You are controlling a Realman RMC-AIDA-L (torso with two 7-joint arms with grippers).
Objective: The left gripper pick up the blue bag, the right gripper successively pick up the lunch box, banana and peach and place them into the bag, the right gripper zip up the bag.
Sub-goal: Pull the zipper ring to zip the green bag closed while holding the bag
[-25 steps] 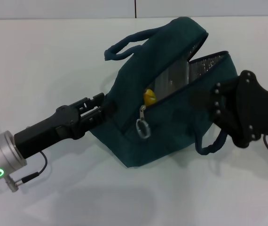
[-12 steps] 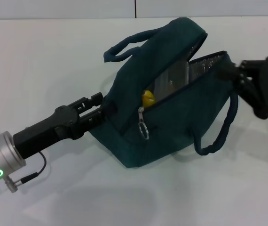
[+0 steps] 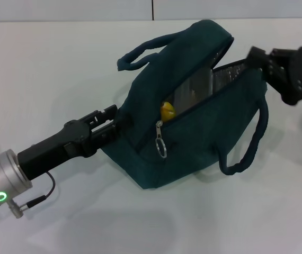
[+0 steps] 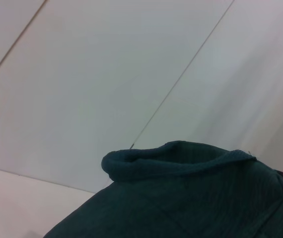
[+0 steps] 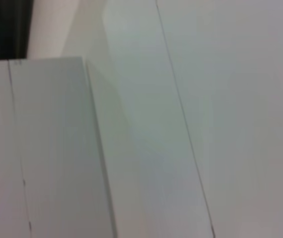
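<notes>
Teal blue bag (image 3: 193,121) — white table (image 3: 50,69)

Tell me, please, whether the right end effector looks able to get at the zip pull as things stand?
Probably yes: the zip pull hangs exposed on the blue bag with nothing covering it, while the right end effector sits at the bag's far open end.

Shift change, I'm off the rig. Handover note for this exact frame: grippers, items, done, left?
Left gripper: open at the blue bag's left end, not holding it.
Right gripper: at the bag's far right edge by the open mouth; finger state unclear.
Banana shows inside the opening; lunch box and peach not visible.
Zip pull sits at the left end, bag unzipped.
Left: confirm contents, zip up.
</notes>
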